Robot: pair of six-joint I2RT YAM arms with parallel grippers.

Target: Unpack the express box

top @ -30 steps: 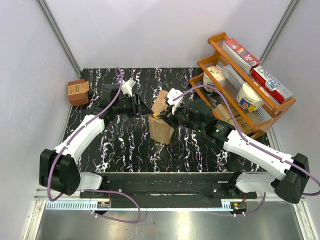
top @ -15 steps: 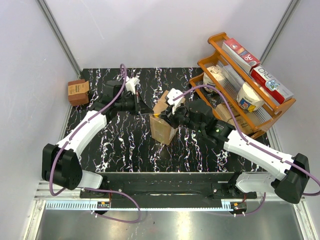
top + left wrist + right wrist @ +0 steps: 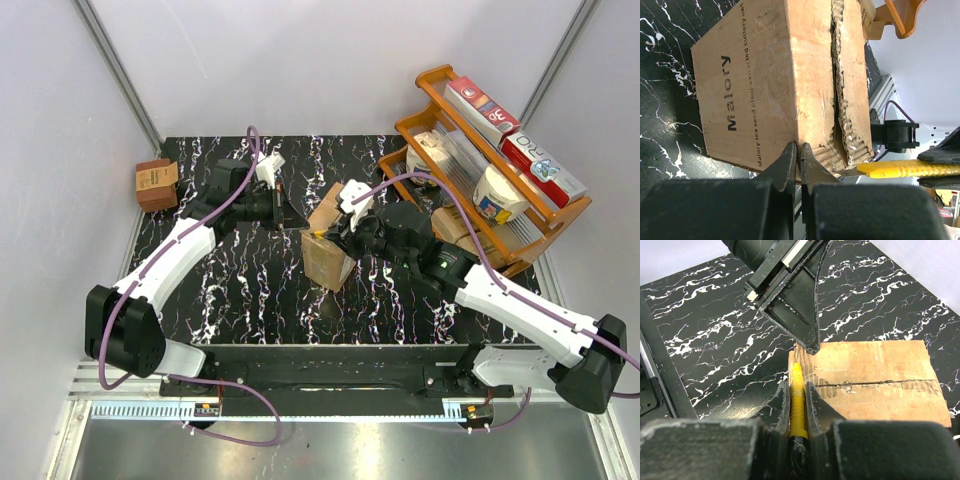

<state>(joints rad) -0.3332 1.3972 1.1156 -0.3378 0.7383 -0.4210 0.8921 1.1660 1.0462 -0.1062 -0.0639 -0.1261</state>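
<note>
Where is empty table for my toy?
Bare table: behind the express box to the back wall, and before it to the near rail. Crowded: left claw and right claw at the box; orange rack at right.

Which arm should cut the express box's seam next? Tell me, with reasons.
Right. The right end effector grips the yellow cutter, tip at the express box's edge near the seam. The left end effector is shut, tips against the box, holding no tool; it likely only steadies.
</note>
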